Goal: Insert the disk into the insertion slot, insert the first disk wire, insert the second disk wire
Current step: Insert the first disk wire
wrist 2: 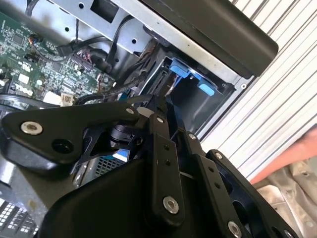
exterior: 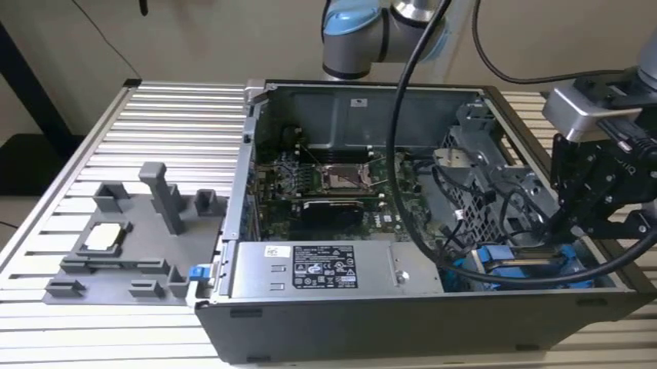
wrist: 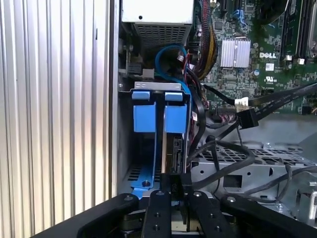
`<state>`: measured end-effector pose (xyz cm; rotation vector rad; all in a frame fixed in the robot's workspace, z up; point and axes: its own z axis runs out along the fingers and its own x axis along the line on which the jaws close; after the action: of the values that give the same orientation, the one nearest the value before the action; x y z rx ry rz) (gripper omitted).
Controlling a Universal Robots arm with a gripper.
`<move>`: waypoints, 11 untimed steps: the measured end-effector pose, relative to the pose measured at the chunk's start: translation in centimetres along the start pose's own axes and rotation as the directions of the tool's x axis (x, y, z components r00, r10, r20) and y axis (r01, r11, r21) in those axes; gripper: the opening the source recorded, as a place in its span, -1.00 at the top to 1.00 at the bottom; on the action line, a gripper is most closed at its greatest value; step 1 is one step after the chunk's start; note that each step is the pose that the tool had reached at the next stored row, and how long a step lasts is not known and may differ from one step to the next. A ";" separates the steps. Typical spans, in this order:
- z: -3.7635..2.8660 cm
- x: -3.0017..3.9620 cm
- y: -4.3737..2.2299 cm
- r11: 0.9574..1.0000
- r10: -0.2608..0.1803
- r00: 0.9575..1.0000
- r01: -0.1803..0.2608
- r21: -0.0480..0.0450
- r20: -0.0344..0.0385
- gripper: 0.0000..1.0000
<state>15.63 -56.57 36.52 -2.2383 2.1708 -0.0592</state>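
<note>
Black hand [wrist: 173,181], apparently gripping something thin, hangs inside the computer case [exterior: 411,327] above the disk [exterior: 508,261]. Ribbed metal table [exterior: 165,115] carries the case, with a beige wall [exterior: 205,38] behind it.

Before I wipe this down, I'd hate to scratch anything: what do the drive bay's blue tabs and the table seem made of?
Blue tabs: likely plastic, matte, evenly coloured with rounded moulded edges. Table: probably aluminium, silver ribbed slats with a soft sheen.
</note>
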 end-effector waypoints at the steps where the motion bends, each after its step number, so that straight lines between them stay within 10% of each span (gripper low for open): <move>1: 0.08 0.02 -0.03 1.000 0.000 1.000 0.000 -0.001 0.002 0.62; 11: 0.90 0.14 -0.35 1.000 0.010 1.000 -0.010 -0.011 0.025 0.62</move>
<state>16.02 -56.71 35.63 -2.2217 2.1751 -0.0193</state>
